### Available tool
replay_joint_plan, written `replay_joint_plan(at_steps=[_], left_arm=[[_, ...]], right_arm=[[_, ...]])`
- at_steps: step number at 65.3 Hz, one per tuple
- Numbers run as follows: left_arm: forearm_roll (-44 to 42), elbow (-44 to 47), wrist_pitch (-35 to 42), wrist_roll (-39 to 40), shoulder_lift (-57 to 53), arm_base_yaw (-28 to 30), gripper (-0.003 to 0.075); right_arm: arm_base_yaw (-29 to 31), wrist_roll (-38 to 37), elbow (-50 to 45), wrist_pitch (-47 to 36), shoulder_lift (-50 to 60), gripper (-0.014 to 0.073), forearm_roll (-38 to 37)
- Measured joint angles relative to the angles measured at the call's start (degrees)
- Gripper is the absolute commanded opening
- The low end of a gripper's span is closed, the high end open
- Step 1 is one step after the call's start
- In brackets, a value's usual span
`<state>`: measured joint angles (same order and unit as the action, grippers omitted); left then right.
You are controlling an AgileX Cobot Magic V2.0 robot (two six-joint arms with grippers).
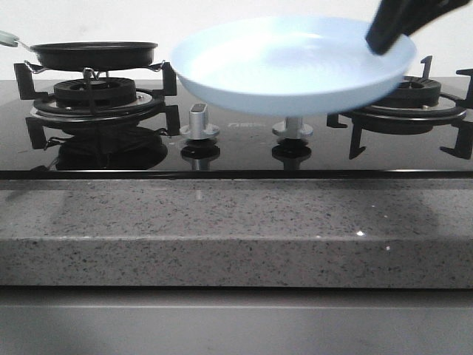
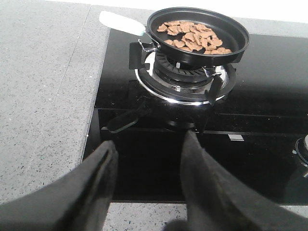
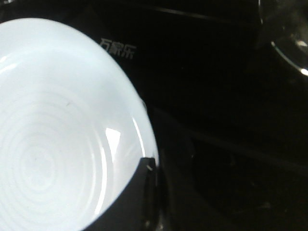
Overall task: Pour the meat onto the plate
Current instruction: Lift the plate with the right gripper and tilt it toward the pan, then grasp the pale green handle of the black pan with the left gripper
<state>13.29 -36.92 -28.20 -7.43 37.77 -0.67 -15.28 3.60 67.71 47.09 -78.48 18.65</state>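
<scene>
Right hand [image 1: 384,37] grips the far right rim of the plate [image 1: 288,66], its dark fingers [image 3: 137,202] closed on the edge, and holds the plate in the air over the middle of the stove, above the two knobs. The plate is pale blue, wide and shallow, tilted a little so its glossy inside faces the front, and nothing lies in it. In the right wrist view one finger lies over the inside of the rim; the finger under the plate is hidden.

Left hand [image 2: 147,192] is open, its two black fingers spread well apart with nothing between them, hanging over the front left part of the stove near the speckled grey tabletop [image 1: 222,229].

Nearest the front edge runs the bare grey stone of the tabletop. Behind it lies the black glass stove [image 1: 111,159], with a silver knob [image 1: 199,122] left of centre and a second knob [image 1: 292,129] just right of it, partly hidden under the plate.

Farther back on the left, a black frying pan [image 2: 197,31] sits on the left burner [image 2: 185,74], its pale handle [image 2: 120,22] pointing toward the far left corner. The meat [image 2: 192,36] lies in the pan as a loose layer of small flat brown pieces, well apart from the plate. The right burner [image 1: 414,100] shows behind the plate's right side.
</scene>
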Motion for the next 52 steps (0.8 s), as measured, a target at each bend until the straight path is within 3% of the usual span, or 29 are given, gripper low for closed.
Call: replay_joint_plan(at_steps=[22, 35, 52], left_arm=[[0.0, 0.0, 2.0, 0.0, 0.0, 0.0, 0.0317], [0.0, -1.4, 2.2, 0.0, 0.3, 0.0, 0.044], [0.8, -9.5, -1.0, 0.0, 9.0, 1.7, 0.0442]], right_arm=[[0.0, 0.0, -3.1, -1.4, 1.2, -0.006, 0.0], [0.0, 0.0, -3.1, -1.4, 1.2, -0.006, 0.0], [0.0, 0.1, -3.1, -1.4, 1.2, -0.006, 0.0]])
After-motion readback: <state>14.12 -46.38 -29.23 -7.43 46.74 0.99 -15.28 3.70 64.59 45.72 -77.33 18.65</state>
